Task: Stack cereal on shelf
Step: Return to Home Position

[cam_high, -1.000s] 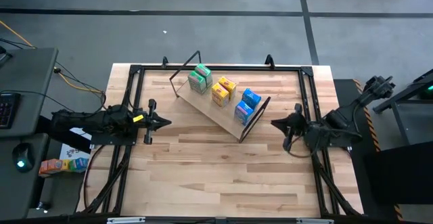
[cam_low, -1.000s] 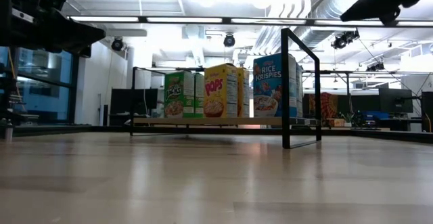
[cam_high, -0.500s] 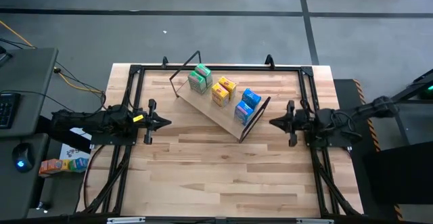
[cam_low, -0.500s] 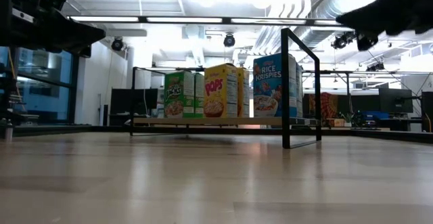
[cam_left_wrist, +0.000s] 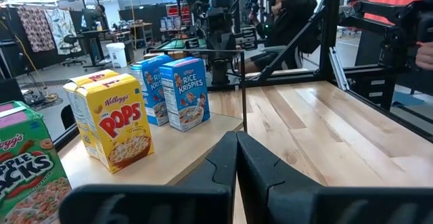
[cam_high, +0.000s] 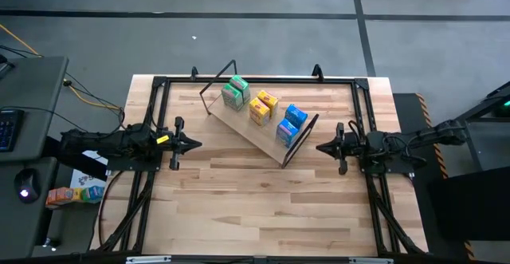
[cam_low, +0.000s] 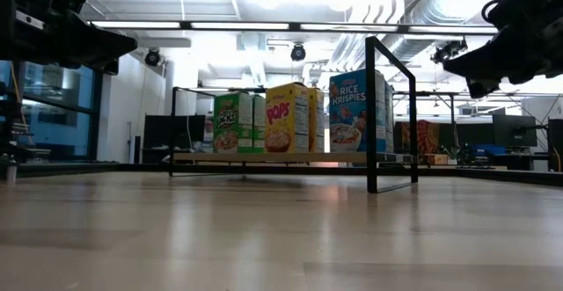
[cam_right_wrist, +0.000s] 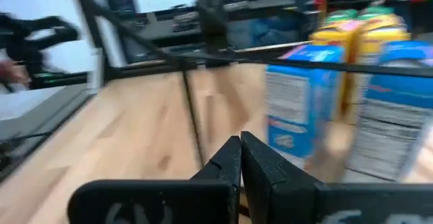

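**Shelf stocked, arms drawn aside**

All six cereal boxes (cam_high: 263, 107) stand on the shelf (cam_high: 243, 127), paired green, yellow, blue. The left gripper (cam_high: 190, 143) and right gripper (cam_high: 321, 146) flank it, well apart from it, each with its fingers pressed together and empty. Stacking looks complete; at most, parking the arms seems left.

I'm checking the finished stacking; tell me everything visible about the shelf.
The shelf is a light wood board raised on thin black wire frames at its ends, standing diagonally on the far half of the table. Three pairs of upright cereal boxes stand on it: green, yellow, blue. The left gripper and right gripper are clear of it.
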You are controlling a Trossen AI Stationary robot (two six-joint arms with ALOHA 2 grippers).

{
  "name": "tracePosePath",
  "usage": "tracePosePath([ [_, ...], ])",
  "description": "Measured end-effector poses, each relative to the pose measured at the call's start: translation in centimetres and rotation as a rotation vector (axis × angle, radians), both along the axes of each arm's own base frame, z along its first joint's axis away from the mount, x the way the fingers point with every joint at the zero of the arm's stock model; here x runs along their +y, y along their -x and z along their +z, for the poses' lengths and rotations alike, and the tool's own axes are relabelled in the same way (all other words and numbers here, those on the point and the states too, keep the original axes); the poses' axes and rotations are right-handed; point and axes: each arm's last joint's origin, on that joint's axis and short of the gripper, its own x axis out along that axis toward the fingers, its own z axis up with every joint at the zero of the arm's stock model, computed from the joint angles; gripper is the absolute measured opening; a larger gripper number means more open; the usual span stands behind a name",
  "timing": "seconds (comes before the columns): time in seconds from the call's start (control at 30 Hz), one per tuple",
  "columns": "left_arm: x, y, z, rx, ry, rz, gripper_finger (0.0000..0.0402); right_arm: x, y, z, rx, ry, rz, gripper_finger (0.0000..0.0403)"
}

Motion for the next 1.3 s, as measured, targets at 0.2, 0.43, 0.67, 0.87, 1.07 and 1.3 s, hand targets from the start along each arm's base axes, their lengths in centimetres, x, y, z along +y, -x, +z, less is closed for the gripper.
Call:
tracePosePath([
  [0.2,0.0,0.0,0.0,0.0,0.0,0.0,0.0,-0.5,0.1,-0.2,0.022,0.029,-0.173,0.0],
  [0.43,0.0,0.0,0.0,0.0,0.0,0.0,0.0,-0.5,0.1,-0.2,0.022,0.021,-0.187,0.0],
  [0.67,0.0,0.0,0.1,-0.007,0.0,-0.002,0.0,-0.6,0.2,0.0,-0.008,0.013,-0.184,0.0],
  [0.87,0.0,0.1,0.2,-0.026,0.001,-0.002,0.0,-0.8,1.2,1.3,-0.163,-0.033,-0.183,0.0],
  [1.07,0.0,0.1,0.2,-0.027,0.001,-0.003,0.0,-0.8,1.3,1.8,-0.214,-0.048,-0.19,0.0],
  [1.3,0.0,0.1,0.2,-0.027,0.001,-0.003,0.0,-0.8,1.3,1.5,-0.185,-0.039,-0.188,0.0],
])
